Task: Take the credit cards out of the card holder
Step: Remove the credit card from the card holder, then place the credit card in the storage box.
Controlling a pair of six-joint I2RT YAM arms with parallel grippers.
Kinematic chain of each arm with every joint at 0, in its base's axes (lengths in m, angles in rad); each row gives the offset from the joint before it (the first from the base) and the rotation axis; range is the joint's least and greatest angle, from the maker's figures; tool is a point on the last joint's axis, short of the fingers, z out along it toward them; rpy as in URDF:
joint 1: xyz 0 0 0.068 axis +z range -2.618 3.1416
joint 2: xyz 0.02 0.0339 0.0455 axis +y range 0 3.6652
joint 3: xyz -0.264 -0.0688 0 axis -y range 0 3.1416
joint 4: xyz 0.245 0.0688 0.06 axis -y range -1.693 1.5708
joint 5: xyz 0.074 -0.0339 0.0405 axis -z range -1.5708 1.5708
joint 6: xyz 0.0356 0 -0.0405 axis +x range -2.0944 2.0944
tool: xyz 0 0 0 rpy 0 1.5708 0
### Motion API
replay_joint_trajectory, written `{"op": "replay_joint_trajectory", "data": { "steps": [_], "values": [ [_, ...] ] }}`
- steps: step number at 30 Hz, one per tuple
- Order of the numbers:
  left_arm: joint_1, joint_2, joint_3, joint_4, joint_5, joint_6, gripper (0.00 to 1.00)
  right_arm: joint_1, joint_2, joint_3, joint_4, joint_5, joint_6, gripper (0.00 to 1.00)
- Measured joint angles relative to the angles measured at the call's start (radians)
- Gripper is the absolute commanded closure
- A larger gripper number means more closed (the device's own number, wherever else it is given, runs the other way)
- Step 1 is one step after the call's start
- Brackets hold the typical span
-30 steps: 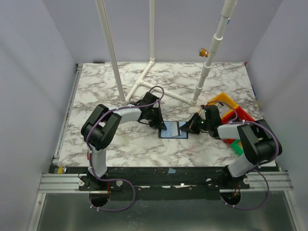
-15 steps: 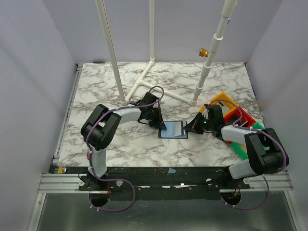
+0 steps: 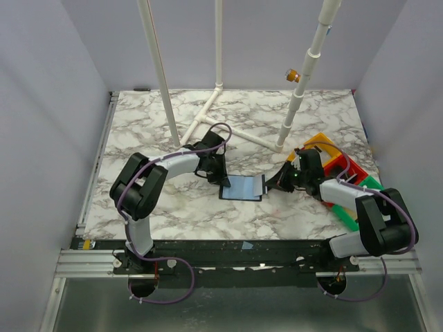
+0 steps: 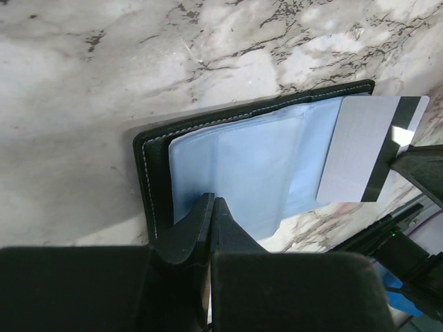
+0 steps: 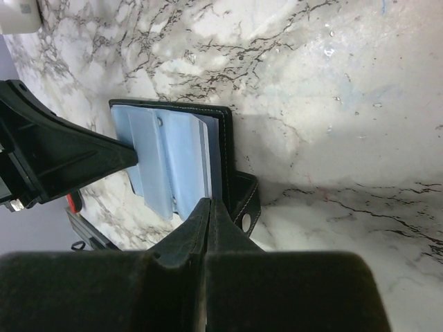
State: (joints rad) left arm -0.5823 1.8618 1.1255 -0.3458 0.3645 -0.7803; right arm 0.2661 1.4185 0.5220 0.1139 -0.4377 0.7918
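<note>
The card holder (image 3: 239,188) lies open on the marble, black outside (image 4: 156,173) and pale blue inside. My left gripper (image 3: 223,182) is shut, its tips (image 4: 211,202) on the near edge of the blue lining at the holder's left side. A pale grey credit card (image 4: 360,149) with a black stripe sticks out of the holder's right end. My right gripper (image 3: 268,184) is shut (image 5: 210,203) on that card, which I see edge-on (image 5: 206,159) in the right wrist view. The holder's snap tab (image 5: 243,204) lies beside the right fingertips.
Yellow (image 3: 320,143), red (image 3: 346,166) and green (image 3: 346,211) bins stand at the right, under the right arm. A white pipe frame (image 3: 208,114) lies on the table behind the holder, with upright pipes (image 3: 304,76) rising from it.
The left gripper has slid left with the card holder, and the grey card now sticks farther out at the right. The right arm's elbow swung outward.
</note>
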Motion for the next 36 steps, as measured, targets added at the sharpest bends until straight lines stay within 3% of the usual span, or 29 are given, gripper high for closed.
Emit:
{"op": "replay_joint_trajectory", "data": {
  "steps": [5,9,17,20,36],
  "values": [
    [0.0,-0.03,0.027,-0.058,-0.025,0.018,1.0,0.0,-0.011,0.016,-0.012,-0.005,0.0,0.99],
    [0.0,-0.064,0.051,-0.08,-0.038,0.028,0.86,0.0,-0.034,0.034,-0.034,-0.007,0.0,0.99],
    [0.0,-0.158,0.077,-0.114,-0.055,0.04,0.22,0.0,-0.081,0.064,-0.067,-0.014,0.0,0.99],
    [0.0,-0.188,0.077,-0.121,-0.061,0.048,0.04,0.0,-0.094,0.068,-0.085,-0.014,0.0,0.99],
    [0.0,-0.277,0.076,-0.154,-0.072,0.082,0.01,-0.003,-0.206,0.148,-0.254,0.058,0.002,0.99]
  ]
}}
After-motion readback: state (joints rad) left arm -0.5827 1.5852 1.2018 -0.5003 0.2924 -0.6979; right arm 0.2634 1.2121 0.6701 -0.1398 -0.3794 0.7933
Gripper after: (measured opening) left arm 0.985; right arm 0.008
